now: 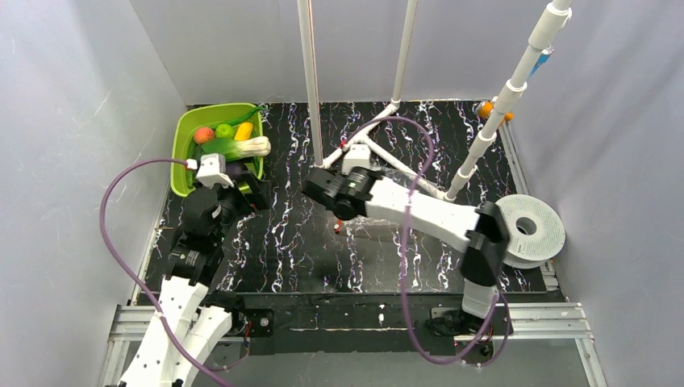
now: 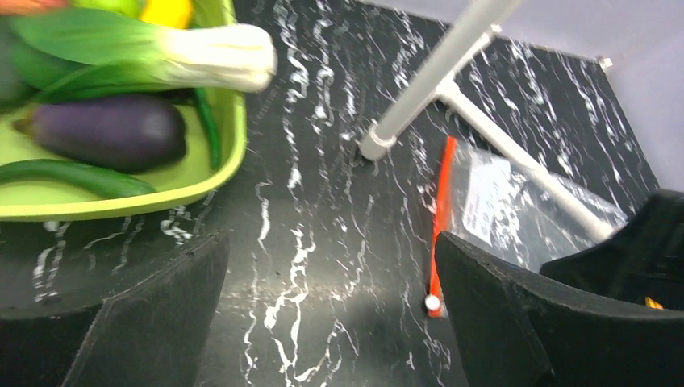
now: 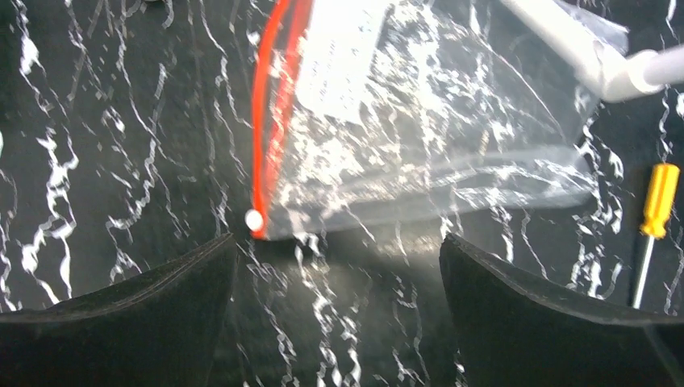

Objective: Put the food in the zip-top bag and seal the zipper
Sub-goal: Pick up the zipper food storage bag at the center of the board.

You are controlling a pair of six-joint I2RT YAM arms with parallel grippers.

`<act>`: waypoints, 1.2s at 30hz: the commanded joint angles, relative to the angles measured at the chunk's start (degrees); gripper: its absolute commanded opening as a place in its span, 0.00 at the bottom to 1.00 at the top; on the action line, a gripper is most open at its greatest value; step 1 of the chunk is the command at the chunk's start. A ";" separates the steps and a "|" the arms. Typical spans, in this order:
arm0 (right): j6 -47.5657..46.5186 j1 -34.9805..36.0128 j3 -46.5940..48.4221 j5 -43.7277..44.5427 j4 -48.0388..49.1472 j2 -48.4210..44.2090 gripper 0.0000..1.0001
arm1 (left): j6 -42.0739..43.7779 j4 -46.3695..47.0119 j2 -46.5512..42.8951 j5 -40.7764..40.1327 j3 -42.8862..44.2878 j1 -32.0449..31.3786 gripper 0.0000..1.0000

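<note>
Zip-top bag [image 3: 435, 121] flat on the worktop [image 1: 282, 250], food [image 2: 105, 133] in a green tray [image 2: 234, 145].
Its zipper [image 3: 270, 105] lies just ahead of the right end effector [image 3: 335, 242], opened wide, holding nothing; the bag looks empty, though glare blurs it. The left end effector [image 2: 329, 242], equally wide, hovers near the green tray.

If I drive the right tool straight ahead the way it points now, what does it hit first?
Most likely the zip-top bag, at its near edge by the zipper end. It lies flat just ahead of the open right tool. Depth is unclear.
</note>
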 commanded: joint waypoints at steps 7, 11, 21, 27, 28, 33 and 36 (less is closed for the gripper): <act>-3.92 -4.93 28.98 4.29 -5.35 25.60 1.00 | -2.98 -9.57 -4.48 -23.28 3.76 -0.44 0.99; -7.33 -5.94 34.48 5.65 -5.44 32.94 1.00 | -3.01 -9.65 -5.37 -23.65 3.77 -0.91 1.00; -16.09 -7.69 37.88 7.87 -2.19 42.20 1.00 | -2.84 -10.35 -6.50 -25.48 4.05 -2.62 1.00; -16.48 -7.63 38.20 10.52 -5.51 46.09 0.82 | -2.79 -10.22 -6.48 -24.70 3.95 -3.06 1.00; -15.72 -7.46 36.65 11.32 -5.31 45.69 0.78 | -2.86 -10.14 -6.46 -24.67 3.98 -3.11 1.00; -15.34 -7.09 33.60 14.31 -5.38 45.61 0.58 | -2.97 -10.06 -6.07 -23.91 3.93 -3.10 1.00; -15.47 -6.74 32.97 16.89 -5.92 45.58 0.36 | -3.05 -10.09 -5.72 -23.53 3.98 -3.12 1.00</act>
